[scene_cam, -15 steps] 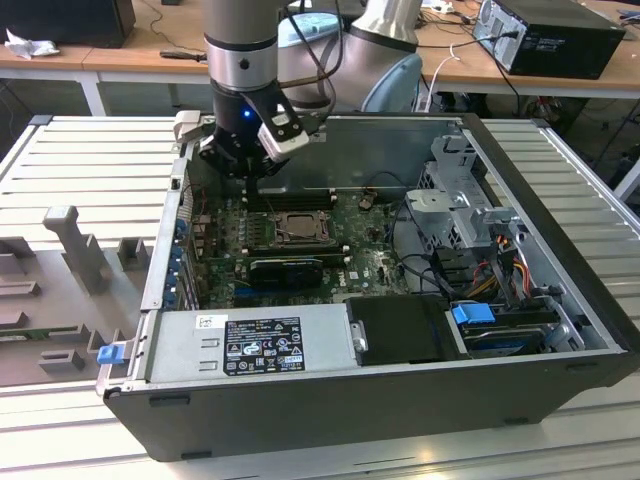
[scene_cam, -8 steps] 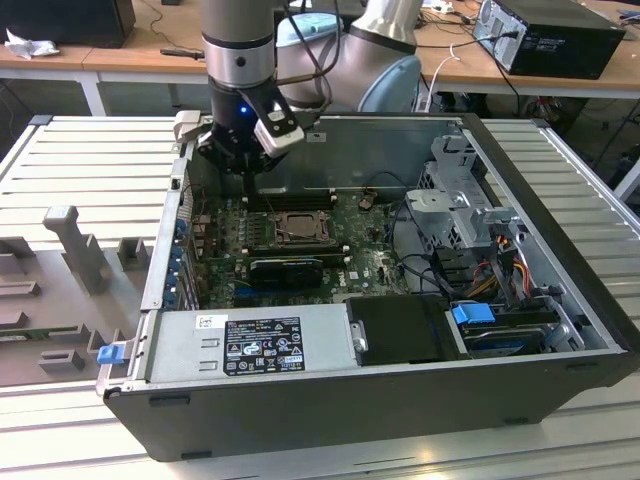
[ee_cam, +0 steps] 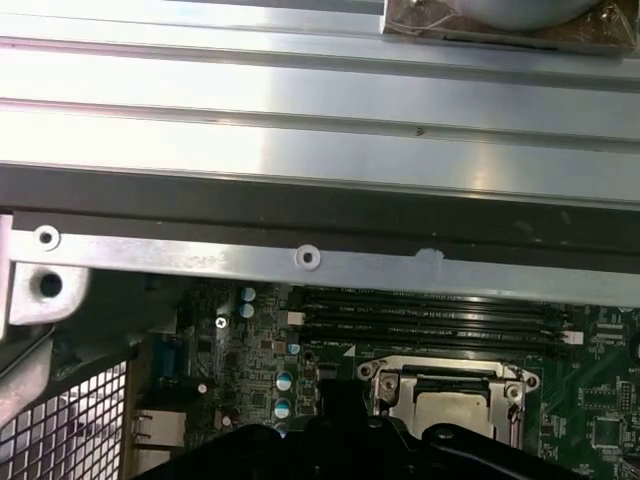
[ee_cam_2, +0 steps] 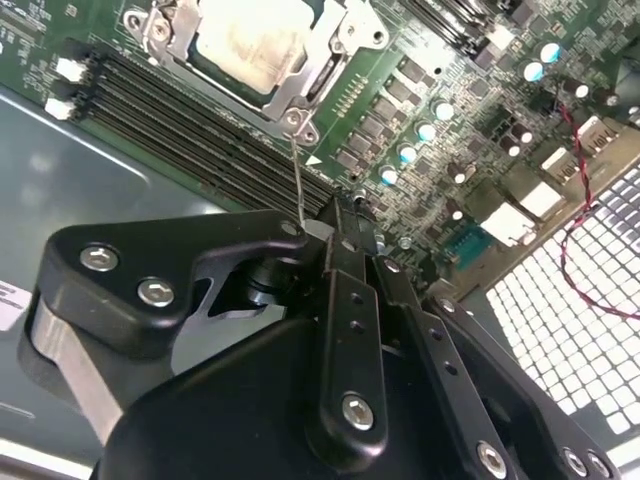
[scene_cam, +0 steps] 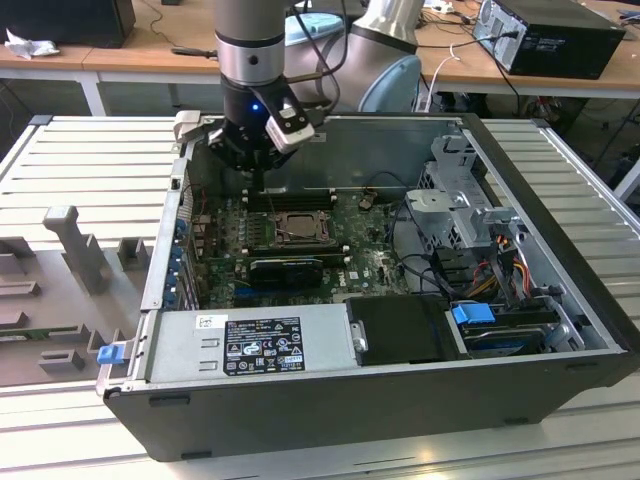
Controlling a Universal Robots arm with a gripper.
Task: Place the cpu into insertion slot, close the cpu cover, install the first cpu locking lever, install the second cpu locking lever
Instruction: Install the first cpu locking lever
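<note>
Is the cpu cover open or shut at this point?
Shut: in the second wrist view the cpu cover lies flat, framing the cpu, whose top shows through its window.

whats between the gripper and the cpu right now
Second wrist view: the long black memory slots cross that stretch, and a thin metal lever runs over them from beside the cpu toward the gripper.
</note>
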